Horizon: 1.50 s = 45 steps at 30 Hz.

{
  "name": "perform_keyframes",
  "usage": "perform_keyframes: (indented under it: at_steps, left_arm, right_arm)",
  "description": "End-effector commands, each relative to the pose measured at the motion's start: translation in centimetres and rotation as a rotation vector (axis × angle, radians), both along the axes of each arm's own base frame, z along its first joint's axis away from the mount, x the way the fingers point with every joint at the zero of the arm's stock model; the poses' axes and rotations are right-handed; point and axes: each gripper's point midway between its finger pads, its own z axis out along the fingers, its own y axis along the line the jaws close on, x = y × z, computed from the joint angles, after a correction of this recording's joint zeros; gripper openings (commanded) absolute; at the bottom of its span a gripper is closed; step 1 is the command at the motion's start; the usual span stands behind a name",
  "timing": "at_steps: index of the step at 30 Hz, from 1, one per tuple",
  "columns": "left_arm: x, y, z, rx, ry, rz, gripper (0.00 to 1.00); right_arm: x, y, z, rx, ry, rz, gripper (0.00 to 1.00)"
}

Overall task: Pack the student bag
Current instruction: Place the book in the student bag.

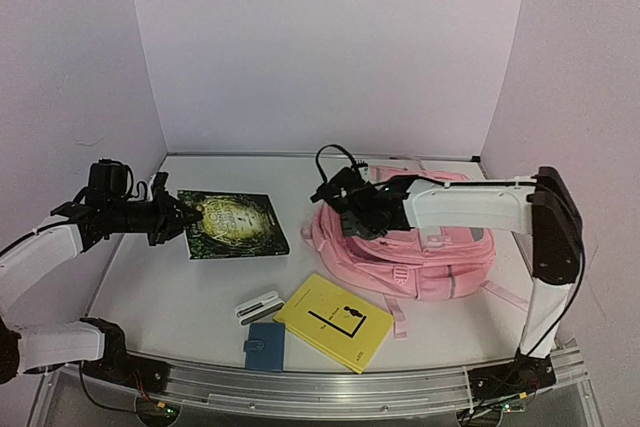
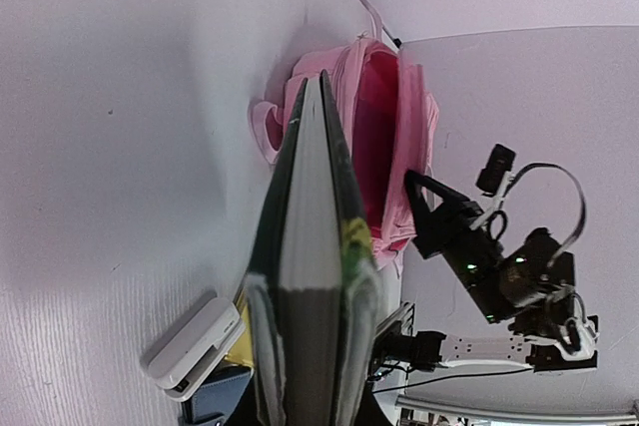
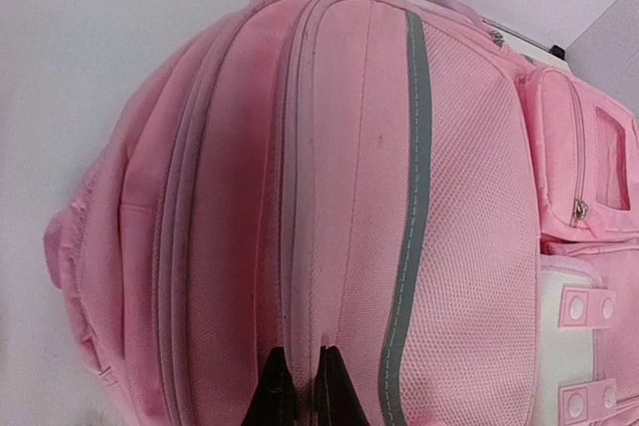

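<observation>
As one book [image 1: 232,224] hangs, one student bag [image 1: 440,269], perhaps one notebook [image 1: 335,322]

Left arm [image 1: 40,257]: white shell links, black joints | Right arm [image 1: 470,205]: white casing, black elbow housing, black base block | Left gripper [image 1: 180,218]: black, camera module behind | Right gripper [image 1: 328,212]: black, slim dark fingertips [image 3: 275,396], two green lights | cable [image 1: 320,155]: thin, black, looped.

Pink student bag [image 1: 440,262] with grey stripe, green-black patterned book [image 1: 232,224], yellow book [image 1: 335,322], blue notebook [image 1: 265,345], white case [image 1: 258,306]
</observation>
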Motion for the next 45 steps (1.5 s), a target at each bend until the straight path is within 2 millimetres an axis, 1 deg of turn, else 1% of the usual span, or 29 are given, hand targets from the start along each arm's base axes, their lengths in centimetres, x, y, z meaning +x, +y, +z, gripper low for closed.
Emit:
perform_keyframes:
  at_steps: [1, 3, 8, 9, 11, 13, 15, 20, 24, 26, 30, 33, 35, 39, 43, 45]
  left_arm:
    - [1.0, -2.1, 6.2, -0.091, -0.191, -0.074, 0.0]
    - [1.1, -2.7, 7.2, -0.117, -0.215, -0.082, 0.0]
    - [1.0, -4.9, 10.4, -0.186, -0.286, -0.123, 0.0]
    - [0.9, -5.4, 10.8, -0.195, -0.298, -0.138, 0.0]
    - [1.2, -6.1, 10.7, -0.199, -0.298, -0.152, 0.0]
    - [1.8, -6.5, 9.8, -0.206, -0.269, -0.153, 0.0]
    - [2.1, -7.2, 9.5, -0.232, -0.26, -0.163, 0.0]
    - [2.5, -10.1, 7.3, -0.214, -0.217, -0.19, 0.0]
    - [3.8, -11.5, 5.6, -0.207, -0.196, -0.183, 0.0]
    - [4.7, -12.1, 4.7, -0.188, -0.187, -0.175, 0.0]
    - [6.7, -13.9, 3.7, -0.174, -0.192, -0.178, 0.0]
    - [8.2, -16.1, 2.3, -0.152, -0.192, -0.184, 0.0]
    - [9.0, -18.1, 1.2, -0.148, -0.194, -0.195, 0.0]
    - [10.5, -22.2, -0.2, -0.161, -0.203, -0.232, 0.0]
    - [11.4, -25.9, -1.8, -0.152, -0.195, -0.269, 0.0]
    - [11.6, -27.4, -2.7, -0.138, -0.195, -0.278, 0.0]
  right_arm:
    - [-0.2, 0.3, 11.7, 0.321, -0.146, 0.051, 0.0]
    - [-0.5, 0.5, 13.2, 0.394, -0.142, 0.086, 0.0]
    - [-1.4, 2.0, 14.8, 0.531, -0.122, 0.192, 0.0]
    - [-1.5, 2.3, 15.0, 0.56, -0.12, 0.213, 0.0]
    - [-1.9, 3.0, 15.5, 0.61, -0.117, 0.246, 0.0]
    - [-2.2, 3.6, 15.8, 0.654, -0.111, 0.276, 0.0]
    - [-2.5, 4.3, 16.2, 0.7, -0.106, 0.307, 0.0]
    - [-2.8, 5.3, 17.6, 0.825, -0.129, 0.334, 0.0]
    - [-3.2, 6.1, 19.4, 0.905, -0.15, 0.374, 0.0]
    - [-3.3, 6.2, 19.9, 0.926, -0.154, 0.386, 0.0]
    - [-3.6, 6.7, 20.0, 0.952, -0.146, 0.411, 0.0]
    - [-3.5, 6.9, 19.3, 0.954, -0.135, 0.41, 0.0]
    - [-3.4, 7.0, 18.7, 0.951, -0.129, 0.405, 0.0]
    - [-3.2, 7.0, 17.6, 0.943, -0.119, 0.39, 0.0]
    - [-2.9, 7.0, 17.1, 0.932, -0.123, 0.377, 0.0]
    - [-2.7, 6.9, 16.9, 0.921, -0.13, 0.369, 0.0]
